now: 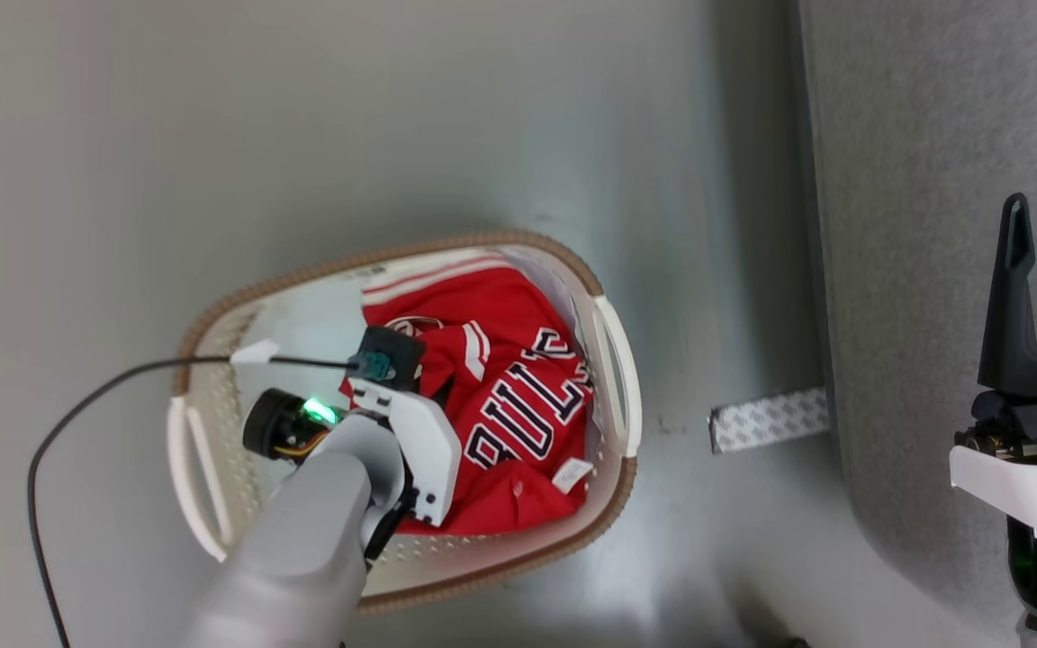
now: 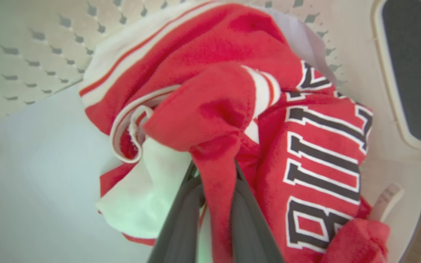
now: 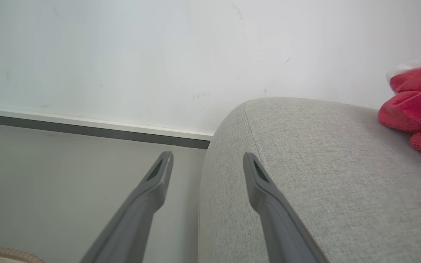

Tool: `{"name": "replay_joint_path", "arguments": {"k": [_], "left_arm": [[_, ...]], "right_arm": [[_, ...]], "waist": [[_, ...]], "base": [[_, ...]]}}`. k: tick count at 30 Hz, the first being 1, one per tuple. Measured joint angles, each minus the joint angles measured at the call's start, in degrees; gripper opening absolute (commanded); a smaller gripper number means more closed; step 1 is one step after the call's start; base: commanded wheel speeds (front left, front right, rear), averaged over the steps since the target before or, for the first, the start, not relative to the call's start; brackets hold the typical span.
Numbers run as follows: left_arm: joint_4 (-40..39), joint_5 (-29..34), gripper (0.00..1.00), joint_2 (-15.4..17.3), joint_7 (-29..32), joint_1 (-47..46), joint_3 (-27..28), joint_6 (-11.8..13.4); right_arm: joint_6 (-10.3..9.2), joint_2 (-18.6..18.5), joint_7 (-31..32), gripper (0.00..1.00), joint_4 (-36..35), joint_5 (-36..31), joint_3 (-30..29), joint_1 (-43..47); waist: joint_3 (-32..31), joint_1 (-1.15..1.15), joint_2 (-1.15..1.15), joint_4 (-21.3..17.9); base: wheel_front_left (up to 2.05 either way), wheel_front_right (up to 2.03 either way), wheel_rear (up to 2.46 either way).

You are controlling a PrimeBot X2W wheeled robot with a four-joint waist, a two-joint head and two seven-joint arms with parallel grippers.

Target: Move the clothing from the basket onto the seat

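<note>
The red jersey (image 1: 518, 387) with white trim and block lettering lies crumpled in the oval white basket (image 1: 239, 297) on the floor. My left arm (image 1: 320, 531) reaches down into the basket from the lower left. In the left wrist view my left gripper (image 2: 214, 171) is shut on a raised fold of the jersey (image 2: 210, 113), the red cloth pinched between both dark fingers. The grey seat (image 1: 933, 180) fills the right side. My right gripper (image 3: 207, 159) hangs open and holds nothing, at the seat's rounded edge (image 3: 323, 164).
A pale bluish-white cloth (image 2: 31, 175) lines the basket bottom under the jersey. A black cable (image 1: 77, 405) runs over the basket's left rim. A patterned strip (image 1: 769, 418) lies on the floor between basket and seat. Some red cloth (image 3: 415, 109) rests on the seat top.
</note>
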Motion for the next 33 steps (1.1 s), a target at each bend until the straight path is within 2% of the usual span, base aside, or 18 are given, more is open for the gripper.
{"name": "replay_joint_path", "arguments": {"k": [6, 11, 19, 27, 33], "left_arm": [[-0.80, -3.43, 0.00, -0.16, -4.80, 2.65, 1.03, -0.83], [-2.92, -6.24, 0.00, -0.03, -6.49, 6.70, 1.80, -1.27], [-11.63, -9.87, 0.00, 3.13, -6.23, 15.57, 2.75, -1.45], [-28.40, -12.25, 0.00, 6.38, -2.64, 23.70, 5.65, 3.77], [-41.75, -13.65, 0.00, 9.04, 1.00, 29.04, 7.55, 8.23]], "right_arm": [[-0.01, -0.01, 0.00, 1.00, 2.07, -0.04, -1.45, 0.48], [0.00, 0.02, 0.00, 1.00, 5.13, -0.66, -1.58, 3.25], [0.00, 0.02, 0.00, 1.00, 9.32, -1.53, -0.62, 8.94], [0.00, 0.00, 0.00, 1.00, 11.58, -3.26, 1.71, 15.56], [0.00, 0.07, 0.00, 1.00, 12.40, -3.48, 4.56, 19.63]], "waist": [[-6.94, 0.00, 0.00, 1.91], [-14.26, -0.01, 0.00, 3.82], [-28.04, -0.02, 0.00, 6.32], [-40.99, -0.03, 0.00, 7.94], [-48.41, -0.04, 0.00, 8.57]], "base": [[0.00, 0.00, 0.00], [0.00, 0.00, 0.00], [0.00, 0.00, 0.00], [0.00, 0.00, 0.00], [0.00, 0.00, 0.00]]}}
